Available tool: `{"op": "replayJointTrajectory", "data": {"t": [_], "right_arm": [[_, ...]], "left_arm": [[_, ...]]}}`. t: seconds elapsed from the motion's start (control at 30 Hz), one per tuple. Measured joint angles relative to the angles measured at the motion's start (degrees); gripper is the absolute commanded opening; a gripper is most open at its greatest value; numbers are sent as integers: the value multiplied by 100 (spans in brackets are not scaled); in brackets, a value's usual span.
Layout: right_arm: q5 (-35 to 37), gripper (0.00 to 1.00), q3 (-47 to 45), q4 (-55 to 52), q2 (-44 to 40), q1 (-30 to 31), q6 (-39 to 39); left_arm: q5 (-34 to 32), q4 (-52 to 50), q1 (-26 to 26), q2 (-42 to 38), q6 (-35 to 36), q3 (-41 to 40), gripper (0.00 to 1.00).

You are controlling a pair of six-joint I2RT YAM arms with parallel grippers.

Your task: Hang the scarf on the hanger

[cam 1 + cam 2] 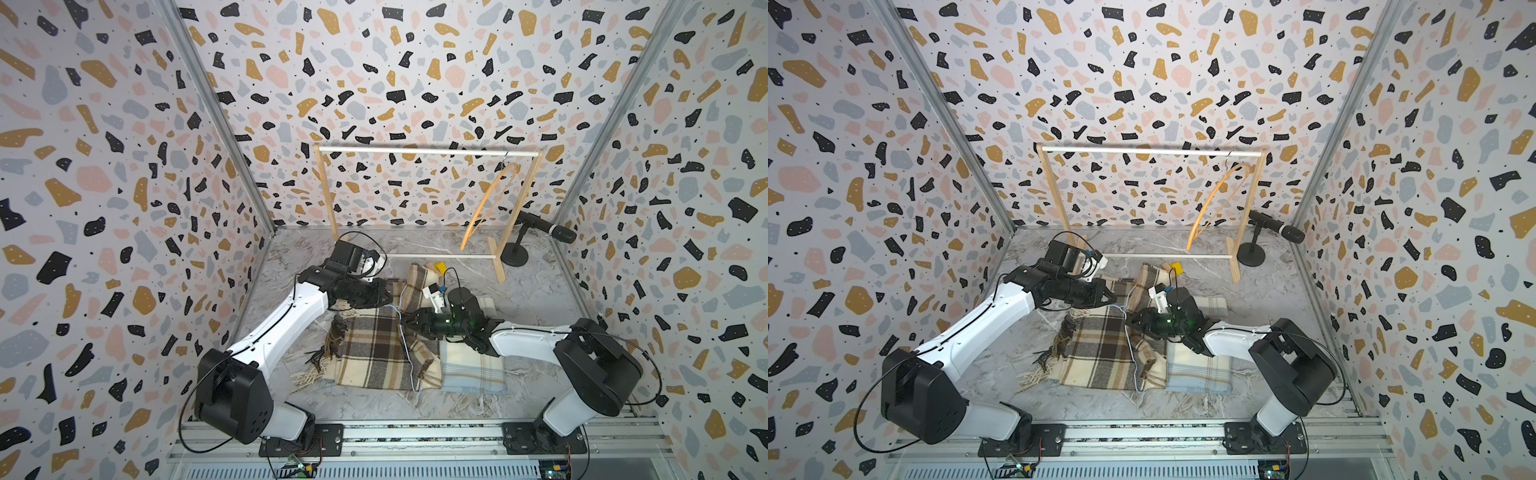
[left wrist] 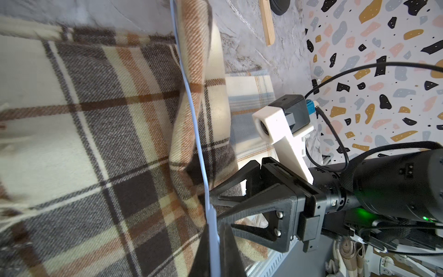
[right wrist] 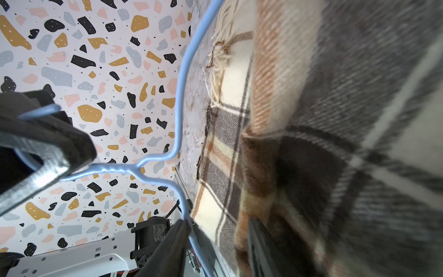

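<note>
Two scarves lie side by side on the marble-patterned surface. One is a brown plaid scarf, spread flat near the middle with fringe trailing off its left end. The other is a pale blue-and-cream scarf, lying against the brown one's right edge and partly under the right arm.

A thin blue wire hanger stands over the right part of the brown scarf. The left gripper is clamped shut on the hanger's hook end. The left wrist view shows the wire pinched between that gripper's fingertips, and the right wrist view shows the twisted neck emerging from them.

The right gripper reaches in from the opposite side, low over the brown scarf and just beside the hanger wire. Its jaws stand parted, with a raised fold of the brown plaid between them. Whether they press the cloth cannot be told.

Behind the scarves, near the back wall, stands a wooden rack. A wooden hanger hangs at the right end of its rail. A microphone on a small stand sits just beside the rack's right foot.
</note>
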Motion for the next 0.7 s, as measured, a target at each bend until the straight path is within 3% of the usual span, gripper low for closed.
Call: {"op": "replayJointTrajectory", "data": {"t": [0.23,0.37,0.5,0.7], "right_arm": [[-177,38,219,68,199,138,-87],[-181,21,221,22,199,157,-181],[-162,0,256,-66,164,160,-326],[-37,0,85,-326,-179,63,-337]], "left_arm": [[13,-28,-20,17,9,33,0],[52,-35,-20,42,9,79,1],[96,-50,-7,48,42,85,13],[319,-74,282,-170,166,160,41]]}}
